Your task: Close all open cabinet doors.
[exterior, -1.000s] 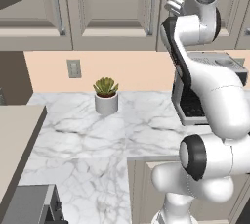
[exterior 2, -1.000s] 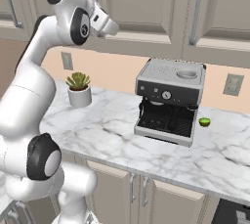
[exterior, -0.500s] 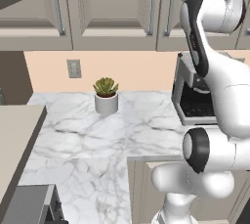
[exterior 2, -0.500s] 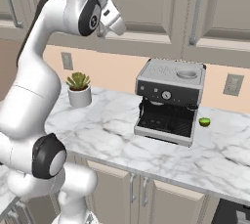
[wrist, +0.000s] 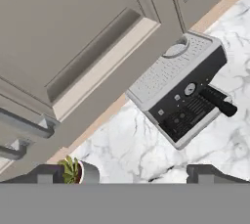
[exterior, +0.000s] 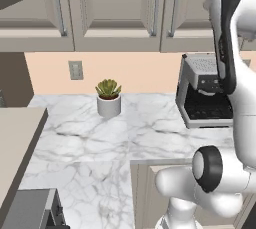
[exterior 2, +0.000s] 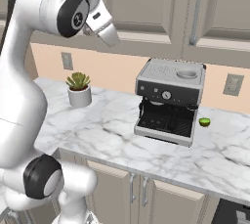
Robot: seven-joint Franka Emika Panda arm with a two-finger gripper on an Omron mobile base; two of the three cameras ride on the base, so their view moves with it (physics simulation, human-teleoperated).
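Cabinet doors (exterior: 115,8), tall grey-beige panels with silver bar handles, hang above our marble counter (exterior: 125,138); our gripper's (wrist: 127,171) dark fingers sit apart, empty, and we risk clipping the steel coffee machine (exterior 2: 171,100).

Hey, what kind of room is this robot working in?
A rendered home kitchen, most likely: an espresso machine and a small potted succulent stand on a marble counter, with grey-beige wall cabinet doors above and a wall outlet on the peach backsplash.
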